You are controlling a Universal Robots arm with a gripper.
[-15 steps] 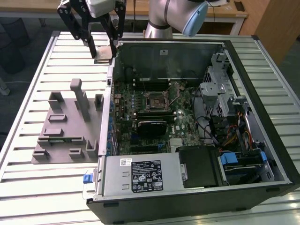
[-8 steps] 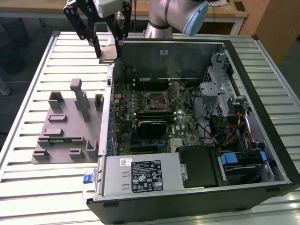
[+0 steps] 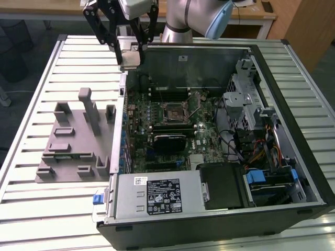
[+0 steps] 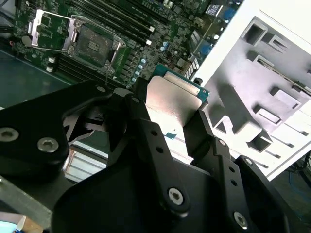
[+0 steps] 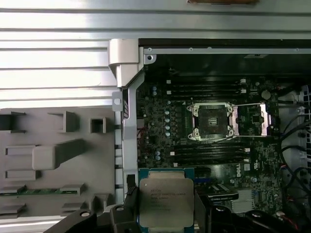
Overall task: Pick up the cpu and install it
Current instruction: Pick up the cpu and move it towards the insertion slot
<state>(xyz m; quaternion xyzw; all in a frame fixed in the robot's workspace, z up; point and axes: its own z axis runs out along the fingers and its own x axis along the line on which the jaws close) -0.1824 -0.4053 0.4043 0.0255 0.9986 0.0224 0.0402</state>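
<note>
Recorded across the exterior view, from its left to its right.

Found below the claw and off to the exterior view's left: grey tray [image 3: 73, 151] with posts and slots, lying flat on the slatted table [image 3: 31, 198], just beside the case [image 3: 293, 104].

Found high above the case's corner on the tray side: claw [image 3: 130, 49], clamped on the cpu [image 3: 131, 58]. Held in the air, clear of tray and board, touching only the fingers.

Confirmed in the first wrist view: cpu [image 5: 165, 201] gripped on two opposite edges by black fingers [image 5: 127, 211], silvery top facing the camera, green rim showing past its far edge. Confirmed in the second wrist view: cpu [image 4: 172, 104] tilted, pinched between the fingers [image 4: 146, 126].

Found below the claw and to the exterior view's right, well apart from it: board [image 3: 199, 136] inside the case, with the socket [image 3: 175, 112] open. Seen in the first wrist view beyond the cpu: socket [image 5: 212, 121], plate [image 5: 255, 119] swung aside.

Found farthest from the claw: drive cage [image 3: 243, 99] and power supply [image 3: 157, 196].
</note>
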